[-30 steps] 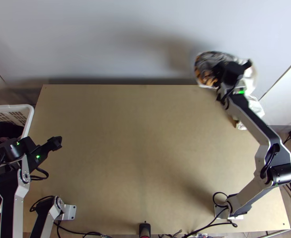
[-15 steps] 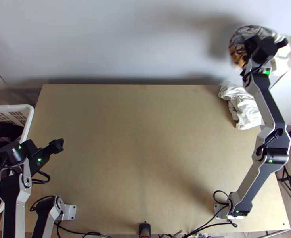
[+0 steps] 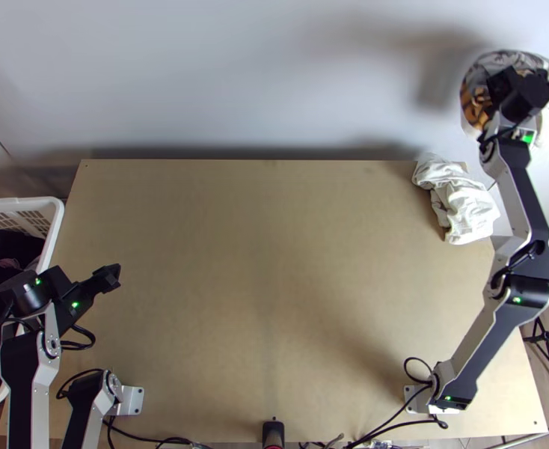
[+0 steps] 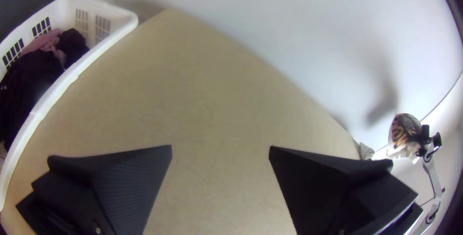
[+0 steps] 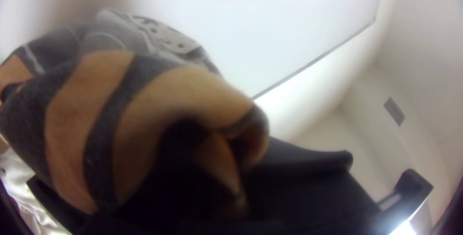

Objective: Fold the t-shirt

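Over the light table's left part, my left gripper [image 3: 108, 277] holds nothing; its fingers stand wide apart in the left wrist view, with bare wood behind the left gripper [image 4: 220, 150]. My right gripper [image 3: 523, 96] is beyond the table's back right corner, shut on the bunched t-shirt [image 3: 475, 103], white and grey with an orange print. From the left wrist view the t-shirt [image 4: 401, 131] hangs far off against the wall. Close up, the striped orange and dark grey t-shirt [image 5: 79, 124] bulges over the right gripper [image 5: 226, 177] and hides its fingertips.
A crumpled white cloth [image 3: 463, 203] lies at the table's back right corner. On the left stands a white basket [image 3: 56, 217] with dark and pink clothes. The wall [image 3: 259, 82] runs behind the table [image 3: 267, 247].
My right gripper has moved rightward and farther back from the table's back right edge, carrying the t-shirt. The crumpled white cloth has come into fuller view. My left gripper has shifted very slightly.
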Tool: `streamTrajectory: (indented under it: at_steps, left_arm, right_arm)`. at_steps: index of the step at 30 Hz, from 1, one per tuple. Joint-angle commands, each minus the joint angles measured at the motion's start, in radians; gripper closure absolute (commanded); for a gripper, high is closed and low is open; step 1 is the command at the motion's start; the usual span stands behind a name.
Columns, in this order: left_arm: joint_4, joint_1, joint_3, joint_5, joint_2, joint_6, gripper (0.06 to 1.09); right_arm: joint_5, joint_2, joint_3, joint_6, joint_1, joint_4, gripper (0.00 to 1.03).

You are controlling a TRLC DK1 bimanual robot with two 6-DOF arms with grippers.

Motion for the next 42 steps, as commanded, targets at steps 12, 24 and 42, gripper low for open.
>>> streamTrajectory:
  at_steps: [12,24,42]
  left_arm:
    - [0.020,-0.019,0.011,-0.001,0.024,0.001,0.11]
    - [0.000,-0.013,0.008,-0.002,0.003,0.005,0.11]
    - [-0.052,-0.007,0.003,-0.004,-0.072,0.013,0.11]
  right_arm:
    - [-0.104,-0.335,-0.801,-0.012,-0.059,0.115,1.00]
    - [-0.093,-0.495,-1.143,0.006,0.039,0.126,1.00]
    - [-0.084,-0.351,-1.165,0.302,0.004,0.095,0.75]
